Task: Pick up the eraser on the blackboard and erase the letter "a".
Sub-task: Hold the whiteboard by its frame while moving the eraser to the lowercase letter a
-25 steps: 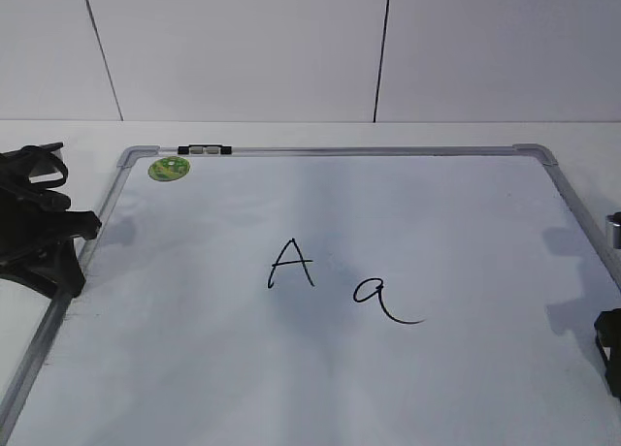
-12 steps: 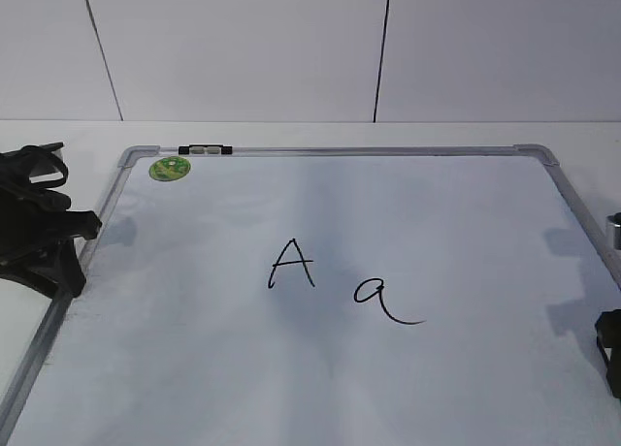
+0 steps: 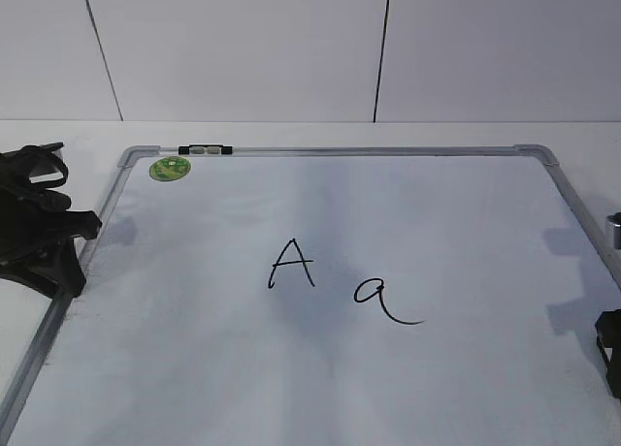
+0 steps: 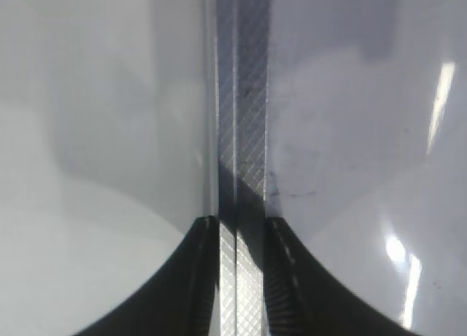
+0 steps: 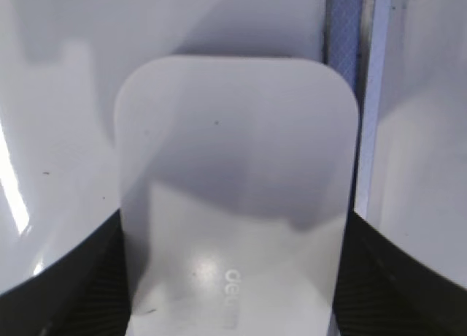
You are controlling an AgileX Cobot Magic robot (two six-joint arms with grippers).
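The blackboard [image 3: 437, 213] is a white board in a grey frame, lying flat. The letter "a" [image 3: 374, 293] is written right of the middle, beside a capital "A" [image 3: 291, 264]. The white eraser [image 5: 233, 190] fills the right wrist view and rests on the board next to the right frame rail [image 5: 343, 22]. My right gripper [image 5: 235, 230] has a dark finger against each long side of it. In the exterior view only the edge of this gripper [image 3: 610, 349] shows, and the eraser is out of view there. My left gripper [image 4: 241, 230] [image 3: 78, 247] is shut on the left frame rail [image 4: 248, 131].
A round green sticker [image 3: 169, 169] sits in the board's far left corner. A small black-and-silver clip [image 3: 205, 150] is on the top rail. A white wall with dark seams rises behind the table.
The right gripper's dark edge has stayed in place at the right border of the exterior view. The board, the letters and the left gripper have not moved.
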